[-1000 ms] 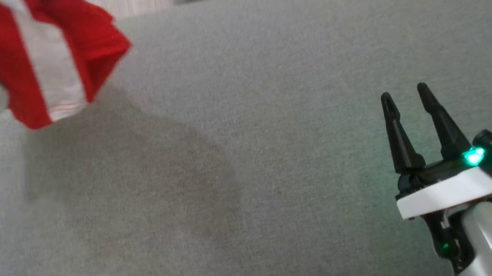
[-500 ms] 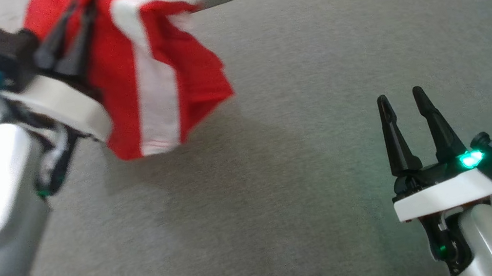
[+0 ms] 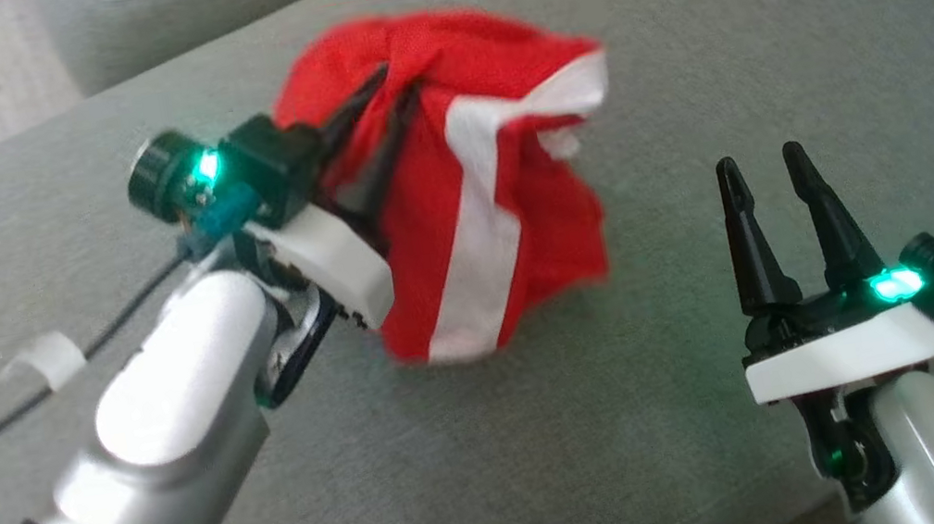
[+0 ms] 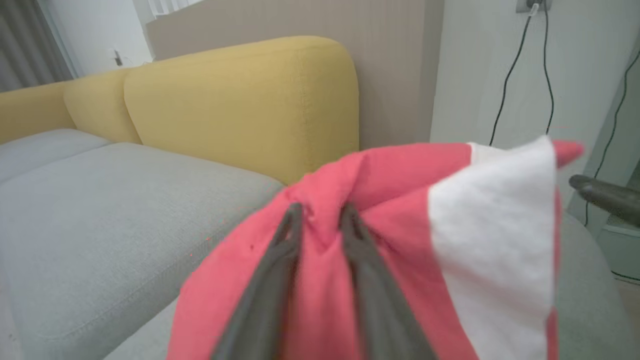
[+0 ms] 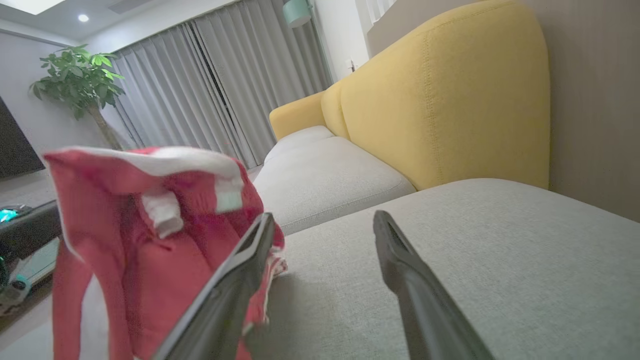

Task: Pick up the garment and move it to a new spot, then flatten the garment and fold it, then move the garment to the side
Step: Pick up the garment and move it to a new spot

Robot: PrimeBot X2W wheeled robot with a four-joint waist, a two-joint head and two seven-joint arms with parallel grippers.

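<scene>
Now red-white garment [image 3: 493, 192] hangs bunched over grey sofa seat [image 3: 671, 14], top fold between opening left fingers [image 3: 390, 145]. Right fingers [image 3: 832, 228] spread apart, empty, near cloth. Fabric looks light, soft, limp; for flattening, better to grip hem corners, not bunched middle.

Shows one garment [image 3: 497, 98]: red cloth with a broad white stripe and a white edge. Hangs crumpled in a loose bundle, a top fold between the opening fingers of the left gripper [image 3: 398, 83]. Droops over the grey seat cushion [image 3: 674, 32]; cannot tell whether touching it.
</scene>
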